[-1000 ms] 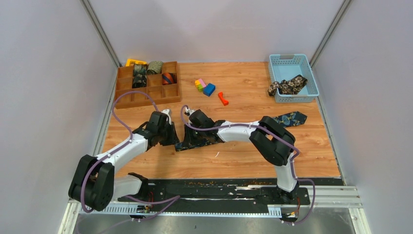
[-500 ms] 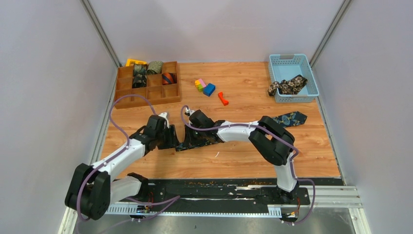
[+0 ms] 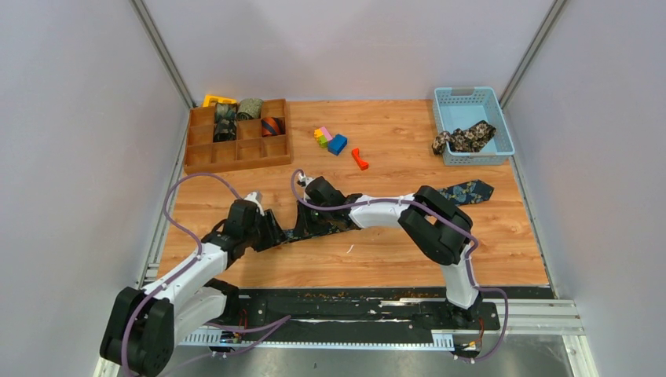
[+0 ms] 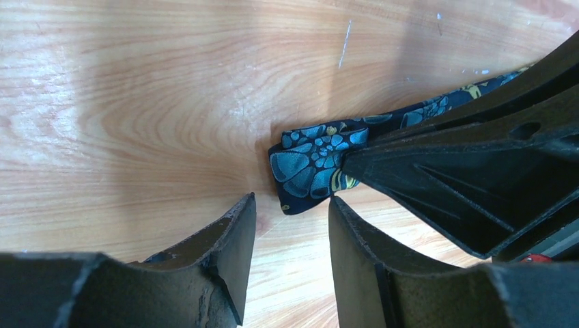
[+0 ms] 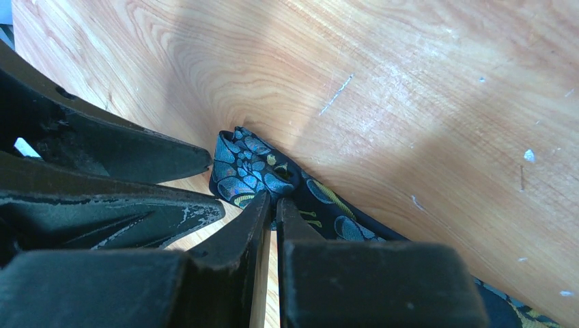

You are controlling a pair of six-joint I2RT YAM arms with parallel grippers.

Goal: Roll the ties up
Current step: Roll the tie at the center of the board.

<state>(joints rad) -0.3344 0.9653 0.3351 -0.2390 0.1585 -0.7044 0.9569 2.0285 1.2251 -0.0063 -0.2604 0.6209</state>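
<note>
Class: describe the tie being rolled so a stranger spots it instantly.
On the wooden table, look where both arms meet. The navy paisley tie lies there, pinched by the right fingers; other ties sit coiled in the tray or bunched in the basket.

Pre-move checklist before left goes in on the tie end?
1. right gripper clamped on navy tie: ok.
2. left gripper jaws open: ok.
3. Tie end lined up with the left gap: ok, it sits right at the tips.
4. Coil started: ok, the end is folded over on itself.
5. Rest of the tie free of snags: cannot tell, the right arm hides it.
6. Free compartment in the wooden tray: ok, the near row is bare.
</note>
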